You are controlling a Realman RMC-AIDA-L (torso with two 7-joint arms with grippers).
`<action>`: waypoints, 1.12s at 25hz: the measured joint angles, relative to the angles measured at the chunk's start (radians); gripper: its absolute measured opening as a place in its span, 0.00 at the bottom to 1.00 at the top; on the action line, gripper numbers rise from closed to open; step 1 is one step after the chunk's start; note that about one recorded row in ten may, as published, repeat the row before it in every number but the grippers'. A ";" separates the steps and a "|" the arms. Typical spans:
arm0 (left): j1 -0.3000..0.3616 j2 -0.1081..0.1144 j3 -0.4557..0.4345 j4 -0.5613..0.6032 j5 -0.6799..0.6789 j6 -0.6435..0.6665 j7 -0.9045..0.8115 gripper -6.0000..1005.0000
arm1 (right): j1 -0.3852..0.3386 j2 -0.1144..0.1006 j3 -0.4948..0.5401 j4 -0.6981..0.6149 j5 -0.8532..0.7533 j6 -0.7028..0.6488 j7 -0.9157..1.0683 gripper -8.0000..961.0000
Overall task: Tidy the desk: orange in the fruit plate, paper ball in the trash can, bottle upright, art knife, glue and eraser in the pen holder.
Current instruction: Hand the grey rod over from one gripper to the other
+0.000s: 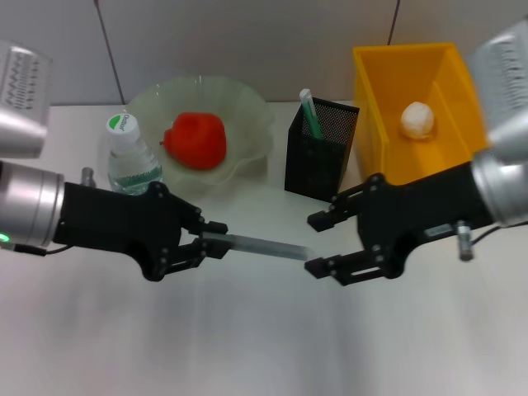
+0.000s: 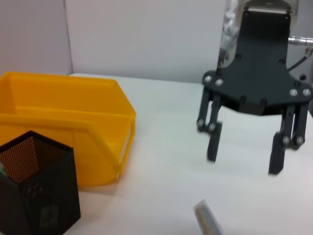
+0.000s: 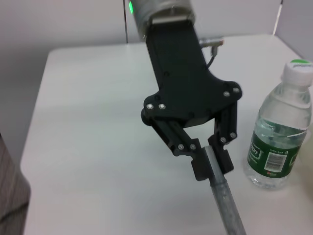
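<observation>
My left gripper (image 1: 214,240) is shut on one end of a long grey bar (image 1: 266,246) that looks like the art knife, and holds it level above the table. My right gripper (image 1: 320,245) is open, its jaws still short of the bar's free tip. The right wrist view shows the left gripper (image 3: 213,163) clamped on the bar (image 3: 226,201). The left wrist view shows the right gripper (image 2: 244,159) open. The orange (image 1: 196,140) lies in the fruit plate (image 1: 247,107). The paper ball (image 1: 417,120) is in the trash can (image 1: 388,124). The bottle (image 1: 132,161) stands upright. The eraser and glue are out of view.
The pen holder (image 1: 320,161) stands between the fruit plate and the trash can, behind the two grippers, with a green-and-white stick (image 1: 309,111) in it. The bottle stands close behind my left gripper. The table's front half is bare white surface.
</observation>
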 joint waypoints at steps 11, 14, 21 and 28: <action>0.016 0.024 -0.153 -0.205 -0.088 0.084 0.095 0.16 | -0.093 -0.008 0.398 0.199 0.181 -0.195 -0.215 0.61; 0.023 0.026 -0.154 -0.250 -0.130 0.085 0.117 0.16 | -0.083 -0.028 0.506 0.351 0.182 -0.230 -0.294 0.61; 0.018 0.026 -0.154 -0.356 -0.182 0.087 0.151 0.16 | -0.073 -0.078 0.584 0.624 0.183 -0.243 -0.452 0.61; 0.020 0.013 -0.151 -0.380 -0.204 0.109 0.163 0.16 | -0.050 -0.094 0.578 0.722 0.173 -0.234 -0.511 0.61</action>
